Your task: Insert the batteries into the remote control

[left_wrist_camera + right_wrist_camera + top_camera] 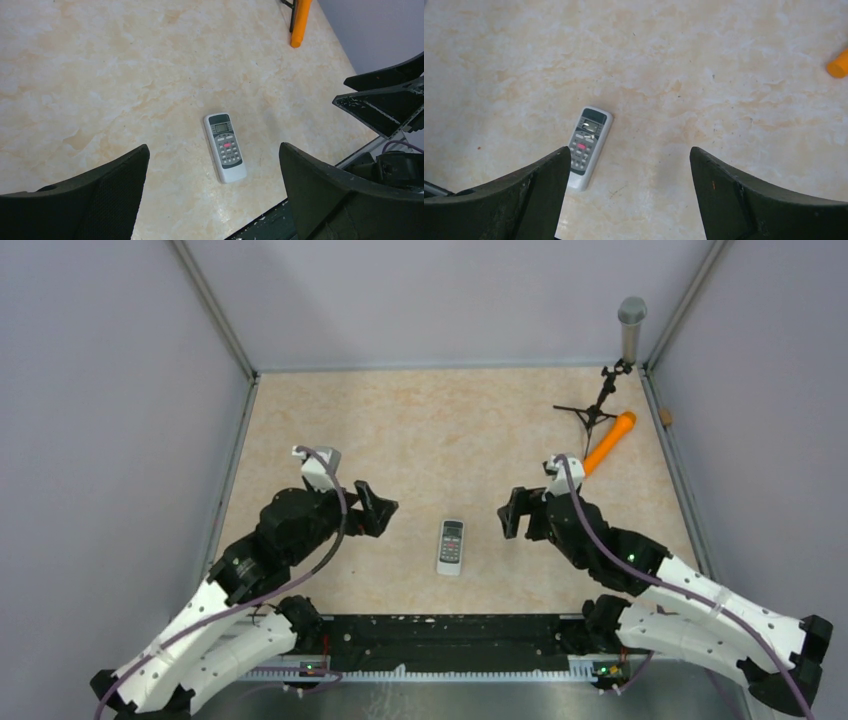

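Note:
The remote control (451, 545) lies face up on the table between my two arms, screen end away from the bases. It is white-grey with a dark screen, grey buttons and one red button. It also shows in the left wrist view (225, 147) and the right wrist view (587, 145). My left gripper (378, 510) is open and empty, to the left of the remote. My right gripper (512, 512) is open and empty, to the right of it. Neither touches the remote. No batteries are in view.
An orange microphone (610, 444) lies at the back right beside a small black tripod stand (594, 408). A grey microphone (631, 330) stands in the back right corner. Grey walls enclose the table on three sides. A black rail (450, 635) runs along the near edge.

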{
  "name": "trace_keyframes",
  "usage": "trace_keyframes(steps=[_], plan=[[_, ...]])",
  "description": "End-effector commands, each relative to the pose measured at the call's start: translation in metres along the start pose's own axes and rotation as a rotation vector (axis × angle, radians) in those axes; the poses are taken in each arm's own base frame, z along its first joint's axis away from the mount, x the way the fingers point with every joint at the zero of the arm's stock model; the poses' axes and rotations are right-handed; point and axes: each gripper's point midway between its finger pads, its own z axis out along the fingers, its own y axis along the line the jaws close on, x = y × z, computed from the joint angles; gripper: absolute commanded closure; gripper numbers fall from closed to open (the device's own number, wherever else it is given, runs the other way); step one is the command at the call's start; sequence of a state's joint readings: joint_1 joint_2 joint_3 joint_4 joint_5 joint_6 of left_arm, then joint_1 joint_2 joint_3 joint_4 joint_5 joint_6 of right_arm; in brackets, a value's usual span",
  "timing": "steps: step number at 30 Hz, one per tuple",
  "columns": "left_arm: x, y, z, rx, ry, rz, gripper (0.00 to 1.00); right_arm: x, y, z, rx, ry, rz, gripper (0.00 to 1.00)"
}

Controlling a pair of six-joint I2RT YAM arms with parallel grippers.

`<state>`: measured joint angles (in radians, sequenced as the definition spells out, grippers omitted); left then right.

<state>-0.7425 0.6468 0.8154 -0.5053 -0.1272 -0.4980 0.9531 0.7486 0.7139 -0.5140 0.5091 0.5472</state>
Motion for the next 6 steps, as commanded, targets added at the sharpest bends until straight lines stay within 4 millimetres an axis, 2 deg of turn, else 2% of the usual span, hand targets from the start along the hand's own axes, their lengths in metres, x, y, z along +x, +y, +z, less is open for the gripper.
trace_keyframes(steps=[1,3,6], plan=[[-0.0137,0.0024,-0.0220,-0.003,-0.064,0.002,0.01,-0.0208,0.0108,-0.0101,-0.096,-0.097,0.019,0.13],[-0.0130,0.0029,-0.0256,0.002,-0.068,-0.002,0.01,-0.0181,0.0153,-0.0110,-0.134,-0.099,0.010,0.15],[-0.0104,0.0059,-0.0255,-0.010,-0.065,-0.004,0.01,-0.0174,0.0104,-0.0066,-0.087,-0.089,0.024,0.13]])
